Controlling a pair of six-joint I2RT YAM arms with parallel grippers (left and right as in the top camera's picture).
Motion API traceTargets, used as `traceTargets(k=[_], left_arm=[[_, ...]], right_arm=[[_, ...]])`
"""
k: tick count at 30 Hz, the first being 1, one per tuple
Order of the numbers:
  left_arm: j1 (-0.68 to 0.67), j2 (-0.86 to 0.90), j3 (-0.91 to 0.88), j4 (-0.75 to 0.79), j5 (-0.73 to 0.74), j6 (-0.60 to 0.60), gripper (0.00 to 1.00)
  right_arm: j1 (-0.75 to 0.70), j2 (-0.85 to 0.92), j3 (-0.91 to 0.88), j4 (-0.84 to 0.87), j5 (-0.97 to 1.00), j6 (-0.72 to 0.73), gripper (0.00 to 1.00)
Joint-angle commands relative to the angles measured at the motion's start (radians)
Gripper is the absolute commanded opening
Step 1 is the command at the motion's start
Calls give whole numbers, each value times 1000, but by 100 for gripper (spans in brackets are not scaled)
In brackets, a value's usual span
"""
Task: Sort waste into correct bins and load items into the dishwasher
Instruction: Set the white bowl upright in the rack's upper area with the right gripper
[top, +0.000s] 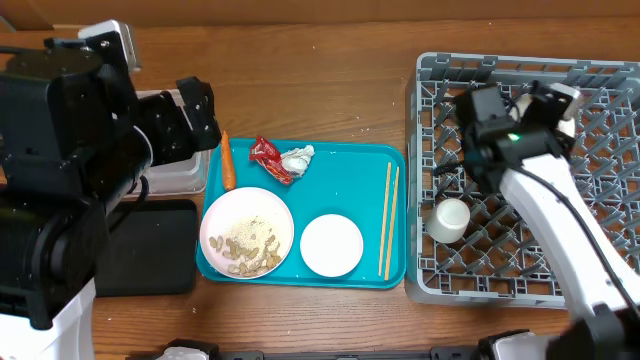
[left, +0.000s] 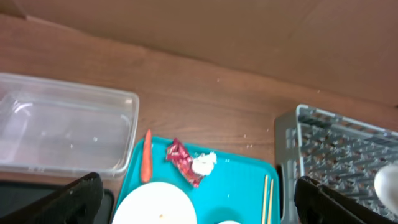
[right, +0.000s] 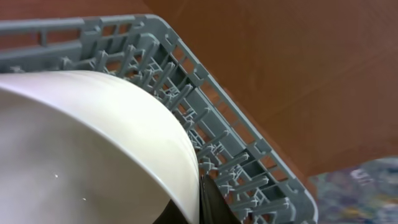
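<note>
On the teal tray (top: 370, 160) lie an orange carrot (top: 228, 163), a crumpled red wrapper (top: 268, 158), a white tissue (top: 297, 157), a pale bowl (top: 247, 238) holding beige food bits, a white plate (top: 331, 244) and two chopsticks (top: 389, 220). A white cup (top: 449, 220) stands in the grey rack (top: 430, 285). My right gripper (right: 205, 199) is shut on a white bowl (right: 93, 149) over the rack's far part (right: 249, 155). My left gripper (left: 199, 211) is open and empty, above the tray's left end, with the carrot (left: 146, 163) and wrapper (left: 181, 160) ahead.
The clear tub (top: 175, 180) sits left of the teal tray, partly under my left arm, and also shows in the left wrist view (left: 62, 130). The black tray (top: 150, 250) lies in front of it. Bare wooden table runs behind the tray.
</note>
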Motion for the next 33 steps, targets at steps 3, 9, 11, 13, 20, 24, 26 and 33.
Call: traceTargets(k=[3,9,11,13,20,24,26,33], left_arm=[[5,14,5,-27,-2,-13,100],[5,21,5,-27,0,-14,100],[5,21,5,-27,0,-13,100],[5,21,5,-27,0,-13,100],[5,21,5,-27,0,-13,100],[5,21,5,-27,0,-13,100],[5,21,5,-27,0,-14,100],[5,21,5,-27,0,-13,100]], right_arm=[[-5,115,24,49,130,16,4],[-63,169,24,108,134,5,4],[-79,180,24,124,106,5,4],[-92,189,24,138,76,3,4],[-94,242,24,188,9,-79,5],[-94,275,24,185,9,-87,8],[-93,277,24,185,8,-92,9],[-34,276,24,170,15,-119,6]])
